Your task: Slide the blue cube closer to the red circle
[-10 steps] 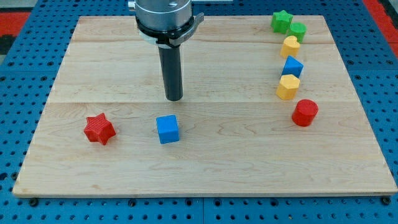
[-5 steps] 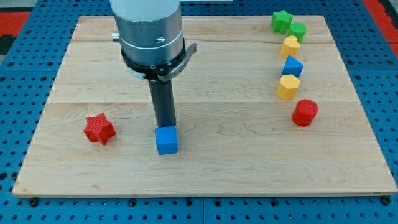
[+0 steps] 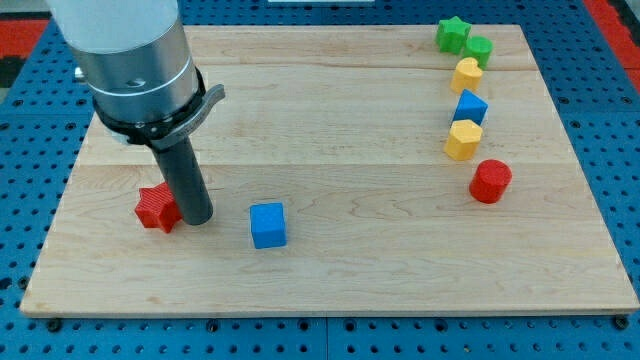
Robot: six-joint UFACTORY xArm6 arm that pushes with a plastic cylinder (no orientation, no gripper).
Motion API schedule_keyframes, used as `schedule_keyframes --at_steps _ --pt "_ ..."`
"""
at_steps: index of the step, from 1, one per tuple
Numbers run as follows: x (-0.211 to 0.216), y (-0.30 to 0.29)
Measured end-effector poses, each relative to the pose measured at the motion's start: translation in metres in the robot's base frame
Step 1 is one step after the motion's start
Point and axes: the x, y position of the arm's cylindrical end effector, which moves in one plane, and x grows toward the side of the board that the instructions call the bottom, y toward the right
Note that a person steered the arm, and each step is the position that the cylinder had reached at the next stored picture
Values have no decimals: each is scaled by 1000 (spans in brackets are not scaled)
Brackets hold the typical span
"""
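Note:
The blue cube (image 3: 268,225) lies on the wooden board (image 3: 330,270), left of the middle and near the view's bottom. The red circle, a short red cylinder (image 3: 490,181), stands far to the view's right. My tip (image 3: 195,217) rests on the board to the left of the blue cube, a short gap away from it. It is right beside the red star (image 3: 156,208), which it partly hides.
A column of blocks runs down the view's right: a green star (image 3: 452,34), a green block (image 3: 479,49), a yellow block (image 3: 466,74), a blue triangular block and a yellow hexagonal block (image 3: 463,140), just above the red cylinder.
My tip came down from above the blue cube, nudged it slightly toward the view's bottom, then swung left to the red star's side. The other blocks have not moved.

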Motion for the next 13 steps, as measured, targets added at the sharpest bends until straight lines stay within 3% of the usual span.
schedule_keyframes --at_steps 4,7,13 --pt "23 14" --pt "23 106" --pt "-10 123"
